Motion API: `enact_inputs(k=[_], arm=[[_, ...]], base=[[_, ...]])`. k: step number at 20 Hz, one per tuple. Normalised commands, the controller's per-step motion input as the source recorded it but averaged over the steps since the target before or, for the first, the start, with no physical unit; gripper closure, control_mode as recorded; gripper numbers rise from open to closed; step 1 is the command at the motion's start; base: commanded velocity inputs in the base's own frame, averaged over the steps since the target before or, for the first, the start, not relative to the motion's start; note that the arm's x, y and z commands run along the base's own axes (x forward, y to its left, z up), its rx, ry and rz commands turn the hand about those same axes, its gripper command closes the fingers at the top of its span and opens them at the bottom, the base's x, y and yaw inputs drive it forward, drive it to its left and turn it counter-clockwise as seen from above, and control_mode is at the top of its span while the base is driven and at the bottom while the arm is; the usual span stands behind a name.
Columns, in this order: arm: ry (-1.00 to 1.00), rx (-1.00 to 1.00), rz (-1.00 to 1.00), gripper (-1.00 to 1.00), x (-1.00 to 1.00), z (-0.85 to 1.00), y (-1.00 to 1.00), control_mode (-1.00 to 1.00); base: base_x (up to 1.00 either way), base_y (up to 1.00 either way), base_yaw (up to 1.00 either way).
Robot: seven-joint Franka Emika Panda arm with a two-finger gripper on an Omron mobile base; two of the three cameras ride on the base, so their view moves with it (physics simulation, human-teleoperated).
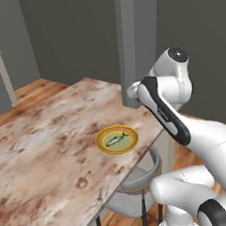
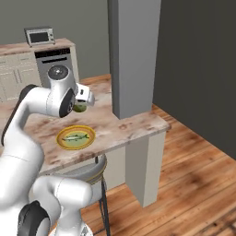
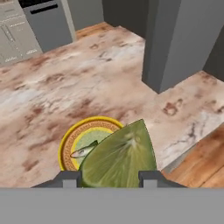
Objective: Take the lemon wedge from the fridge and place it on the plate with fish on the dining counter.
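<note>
Held between the narrow gripper (image 3: 109, 177) fingers, the lemon wedge (image 3: 120, 159) is carried just above the plate with fish (image 3: 89, 142), slightly offset.

Dark grey walls (image 2: 198, 64) all around me, flat even light. Wood plank floor (image 2: 193, 184), warm orange-brown, runs right and near, also shows far left by the wall. Big square grey pillar (image 2: 131, 55) rises from the far right end of the stone top, reaching past the top of my views. Grey stool (image 1: 137, 190) with a round padded seat and thin dark legs tucked under the near edge. Far left: pale cabinets (image 2: 16, 73) with a light top, a steel dishwasher front (image 2: 55, 64) set in them, a small toaster oven (image 2: 40, 35) sitting on top.
</note>
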Motion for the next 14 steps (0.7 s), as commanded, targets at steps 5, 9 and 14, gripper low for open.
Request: enact_inputs(k=[5, 9, 14], arm=[[0.01, -0.06, 0.05, 1.0, 0.47, -0.79, 0.51, -1.0], [0.13, -0.1, 0.01, 1.0, 0.34, -0.49, 0.71, -1.0], [0.08, -0.03, 0.02, 1.0, 0.06, -0.24, 0.34, -1.0]], base=[[0.0, 0.0, 0.0], [0.0, 0.0, 0.0], [0.0, 0.0, 0.0]])
